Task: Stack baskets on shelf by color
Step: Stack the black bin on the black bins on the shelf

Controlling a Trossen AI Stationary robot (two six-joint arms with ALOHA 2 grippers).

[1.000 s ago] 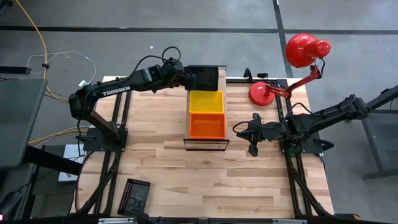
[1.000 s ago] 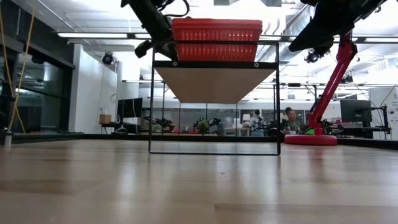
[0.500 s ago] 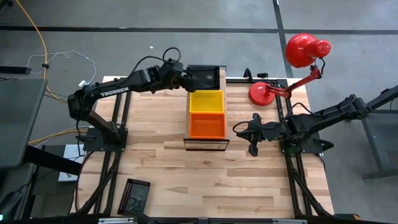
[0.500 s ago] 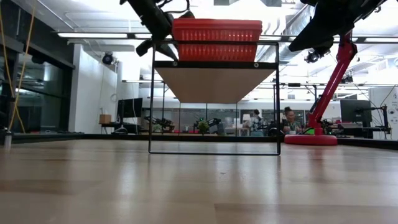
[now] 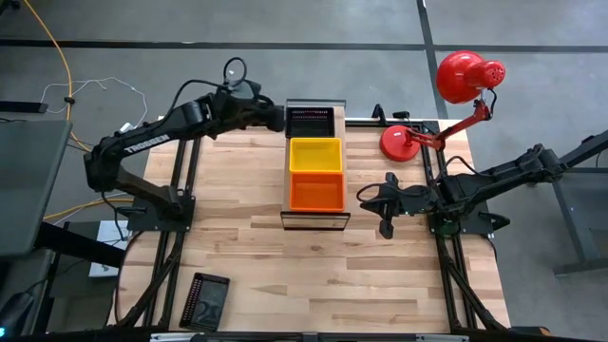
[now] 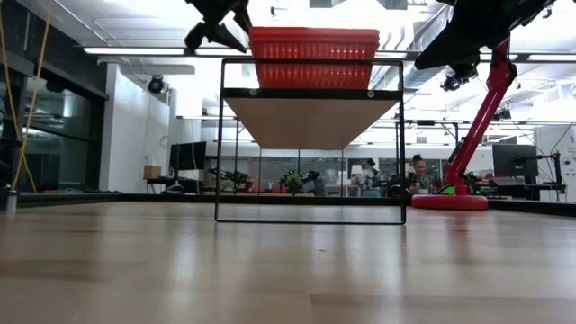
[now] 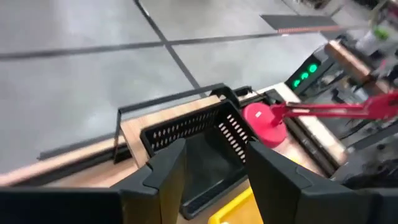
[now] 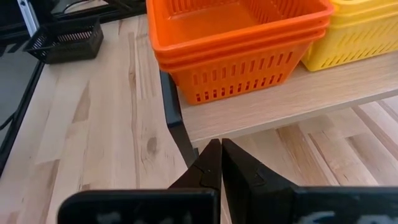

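- Sitting on the shelf [image 5: 313, 218], three colours are lined up: an orange stack [image 5: 316, 194] at the near end, a yellow stack [image 5: 314, 155] in the middle, and a black basket [image 5: 309, 122] at the far end.
- Left gripper [image 5: 278, 118] is just beside the black basket's outer wall; in its own wrist view the two fingers [image 7: 166, 169] stand spread apart with nothing between them, and the basket lies beyond them, not held.
- Right gripper [image 5: 366, 197] waits beside the shelf near the orange stack, fingers pressed together and empty.
- One more black basket [image 5: 208, 298] lies on the tabletop [image 5: 247, 247] at the near left corner, well apart from the shelf, so the sorting looks unfinished.
- Risk: the left fingers are close to the black basket's wall, so a retreat that drifts sideways could snag the mesh and drag or tip the basket off the shelf's far end.
- Risk: I cannot tell whether that basket is fully seated on the plank; if it overhangs the far edge, a light knock could drop it.
- Risk: the red lamp [image 5: 446, 104] stands near the shelf's far end on the right, and an arm swinging wide there could clip it.
- Risk: stacking the remaining basket off-centre could skew the black pile.
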